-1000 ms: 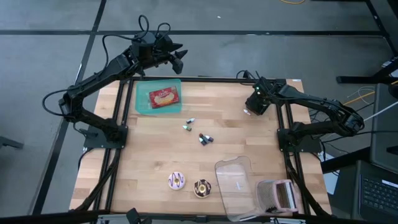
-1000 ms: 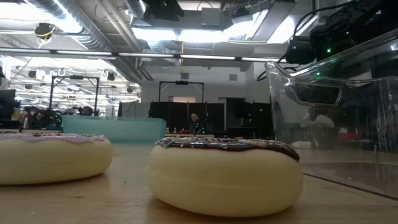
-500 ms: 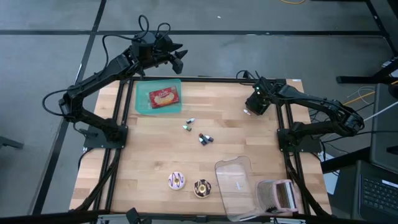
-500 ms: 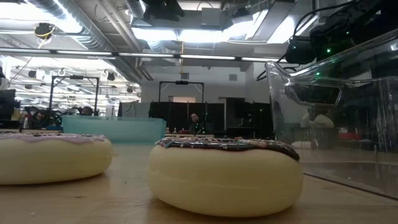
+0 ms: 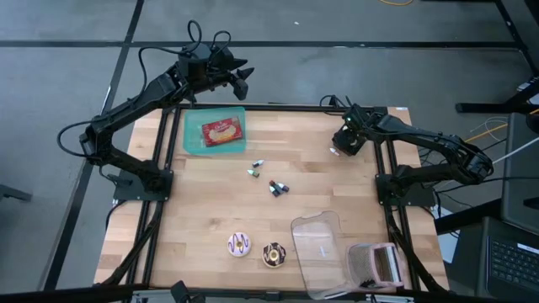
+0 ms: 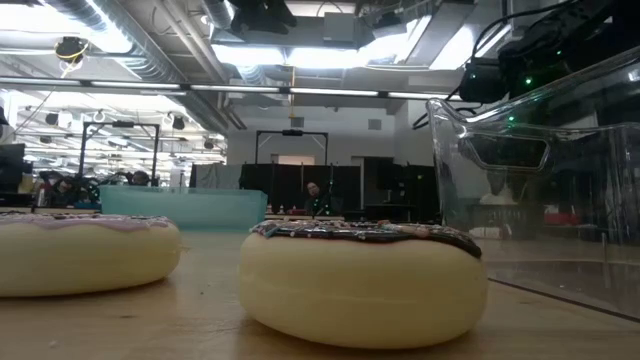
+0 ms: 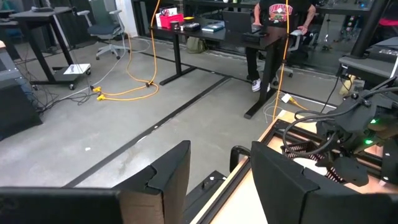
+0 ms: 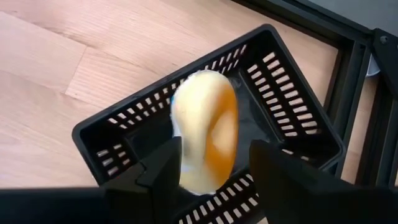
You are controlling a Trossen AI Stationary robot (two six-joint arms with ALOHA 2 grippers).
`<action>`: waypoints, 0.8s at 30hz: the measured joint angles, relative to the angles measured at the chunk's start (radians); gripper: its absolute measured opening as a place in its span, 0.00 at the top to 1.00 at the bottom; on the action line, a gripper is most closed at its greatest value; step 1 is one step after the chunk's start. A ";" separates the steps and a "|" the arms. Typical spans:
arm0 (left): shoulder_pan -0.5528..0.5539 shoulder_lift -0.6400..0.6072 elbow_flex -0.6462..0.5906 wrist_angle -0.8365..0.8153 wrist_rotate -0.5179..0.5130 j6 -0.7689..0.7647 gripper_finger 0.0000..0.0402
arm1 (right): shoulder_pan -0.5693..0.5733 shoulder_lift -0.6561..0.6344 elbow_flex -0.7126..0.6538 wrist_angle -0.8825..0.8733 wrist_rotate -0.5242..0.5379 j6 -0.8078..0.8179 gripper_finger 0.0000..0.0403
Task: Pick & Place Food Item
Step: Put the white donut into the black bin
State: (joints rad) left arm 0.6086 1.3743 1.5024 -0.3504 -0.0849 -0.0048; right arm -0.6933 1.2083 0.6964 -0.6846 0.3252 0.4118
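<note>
A pale white-and-yellow food item point(image 8: 205, 130) shows motion-blurred just off my right gripper's fingertips, above the inside of a black slotted basket point(image 8: 292, 118). The basket stands on the wooden table near its far right corner. My right gripper point(image 8: 214, 158) point(image 5: 341, 145) is open and slants down over the basket, one finger on each side of the item. My left gripper point(image 5: 244, 77) point(image 7: 217, 168) is open with nothing in it, raised beyond the table's far edge.
A teal tray point(image 5: 195, 139) holding a red packet point(image 5: 222, 131) sits at the far left. Small wrapped pieces point(image 5: 274, 185) lie mid-table. Two donuts point(image 5: 239, 245) point(image 5: 274, 254), a clear container point(image 5: 318, 252) and a pink-trimmed thing point(image 5: 379, 265) stand near the front edge.
</note>
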 joint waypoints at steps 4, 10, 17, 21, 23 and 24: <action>0.000 0.000 0.000 0.000 0.000 0.000 0.59 | 0.000 0.000 0.000 0.000 0.000 0.000 0.55; 0.003 0.000 0.000 0.000 0.000 0.000 0.59 | 0.000 0.000 0.000 0.001 -0.007 0.005 0.58; 0.003 0.000 0.000 0.000 0.000 0.000 0.59 | 0.011 0.000 0.000 0.001 -0.119 0.045 0.59; 0.003 0.000 0.000 0.000 0.000 0.000 0.59 | 0.025 0.000 0.007 -0.003 -0.155 0.048 0.59; 0.003 0.000 0.000 -0.001 0.000 0.000 0.59 | 0.030 0.000 0.019 -0.004 -0.161 0.049 0.59; 0.003 0.000 0.000 -0.001 0.000 0.000 0.59 | 0.032 0.000 0.026 -0.004 -0.161 0.050 0.59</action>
State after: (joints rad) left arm 0.6113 1.3743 1.5021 -0.3509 -0.0849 -0.0044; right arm -0.6616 1.2083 0.7228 -0.6886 0.1639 0.4621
